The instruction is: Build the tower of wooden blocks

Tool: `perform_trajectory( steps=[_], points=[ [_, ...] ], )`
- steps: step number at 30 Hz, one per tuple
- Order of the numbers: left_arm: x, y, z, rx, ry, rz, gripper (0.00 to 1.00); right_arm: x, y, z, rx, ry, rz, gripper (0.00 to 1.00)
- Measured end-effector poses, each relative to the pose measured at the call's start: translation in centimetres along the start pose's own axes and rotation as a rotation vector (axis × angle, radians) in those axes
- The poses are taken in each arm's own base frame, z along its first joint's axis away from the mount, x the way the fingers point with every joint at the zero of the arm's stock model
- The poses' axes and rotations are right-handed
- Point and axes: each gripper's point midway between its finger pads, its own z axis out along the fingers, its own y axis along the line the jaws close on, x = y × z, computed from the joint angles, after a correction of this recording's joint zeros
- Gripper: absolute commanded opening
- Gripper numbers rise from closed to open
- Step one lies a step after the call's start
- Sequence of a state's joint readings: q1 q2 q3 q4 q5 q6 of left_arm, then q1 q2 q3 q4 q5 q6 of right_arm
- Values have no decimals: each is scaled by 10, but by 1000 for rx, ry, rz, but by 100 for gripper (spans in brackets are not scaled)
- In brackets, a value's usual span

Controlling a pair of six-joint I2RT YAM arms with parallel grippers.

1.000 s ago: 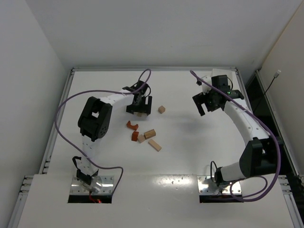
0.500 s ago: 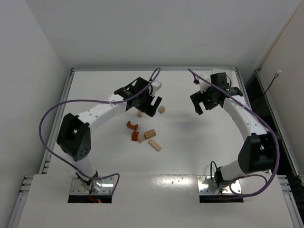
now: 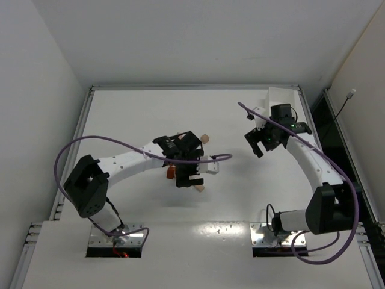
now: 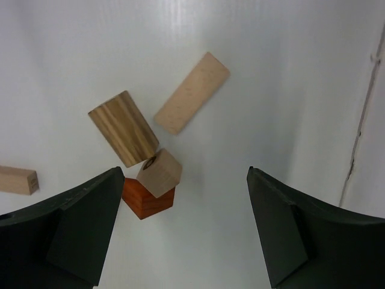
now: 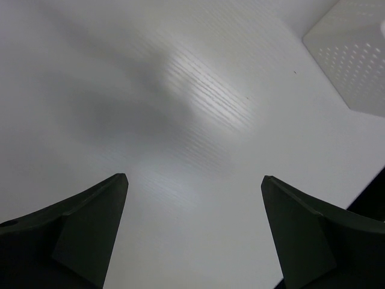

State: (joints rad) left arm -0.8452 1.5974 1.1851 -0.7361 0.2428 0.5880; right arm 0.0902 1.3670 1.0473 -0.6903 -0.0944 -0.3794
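The left gripper (image 3: pixel 188 180) hangs with its jaws wide over loose wood blocks (image 3: pixel 171 173) near the middle of the table (image 3: pixel 132 114), with nothing between its fingers. Its wrist view shows a long pale block (image 4: pixel 192 92), a striped tan block (image 4: pixel 123 127) and a pale cube (image 4: pixel 159 173) — the cube touches both the striped block and a reddish-orange block (image 4: pixel 147 201). Another pale piece (image 4: pixel 17 179) lies apart from them. One small cube (image 3: pixel 205 138) sits alone toward the far edge. The right gripper (image 3: pixel 258 146) — also spread wide and empty — hovers above the table near the right edge.
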Motion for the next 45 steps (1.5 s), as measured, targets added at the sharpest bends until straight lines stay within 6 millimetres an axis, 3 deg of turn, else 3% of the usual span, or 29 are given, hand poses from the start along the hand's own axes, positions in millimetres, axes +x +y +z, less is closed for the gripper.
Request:
perform_trajectory(
  steps=[4, 10, 17, 29, 45],
  points=[
    [6, -14, -3, 23, -4, 162, 81, 17, -13, -7, 56, 21, 21, 91],
    [1, -13, 1, 25, -40, 313, 81, 38, -30, -17, 126, 39, 69, 91],
    [-3, -12, 23, 91, -39, 386, 77, 50, -44, -23, 165, 49, 120, 91],
    [-17, -5, 48, 164, -42, 412, 68, 58, -55, -29, 187, 54, 166, 91],
    [-2, -20, 64, 255, -5, 400, 59, 54, -66, -32, 196, 47, 186, 91]
  ],
)
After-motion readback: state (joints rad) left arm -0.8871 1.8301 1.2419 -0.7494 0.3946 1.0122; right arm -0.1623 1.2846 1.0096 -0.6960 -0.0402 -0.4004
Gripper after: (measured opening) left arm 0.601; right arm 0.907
